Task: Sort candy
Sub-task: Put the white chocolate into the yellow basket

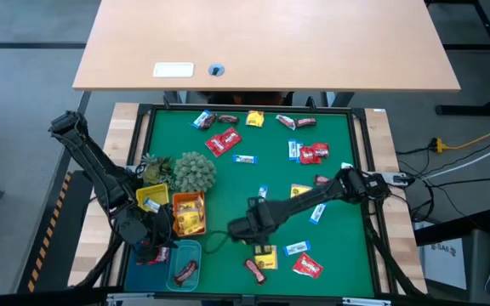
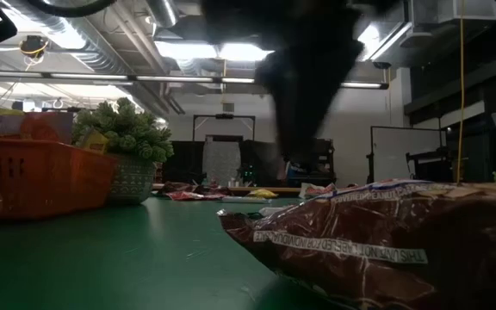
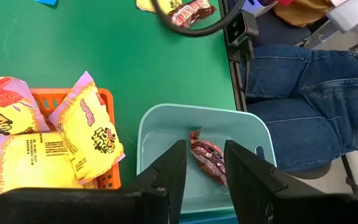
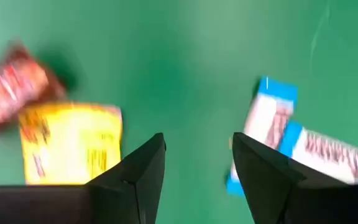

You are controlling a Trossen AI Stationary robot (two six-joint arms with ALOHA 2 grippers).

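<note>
Two grippers are in view. Left gripper [image 3: 201, 165] hangs over the teal tray [image 3: 160, 127], jaws parted and empty, one dark brown bar [image 3: 209, 159] lying inside. Right gripper [image 4: 197, 162] hovers above the green mat [image 1: 270, 174], jaws apart, between a yellow packet [image 4: 73, 143] and blue-white wrappers [image 4: 272, 115]. Other candy [image 1: 224, 140] lies scattered across the mat.

Left pincer [image 3: 201, 163] parted, right pincer [image 4: 197, 158] parted

Wooden desk [image 1: 266, 42], bright ceiling lights [image 2: 201, 50]
</note>
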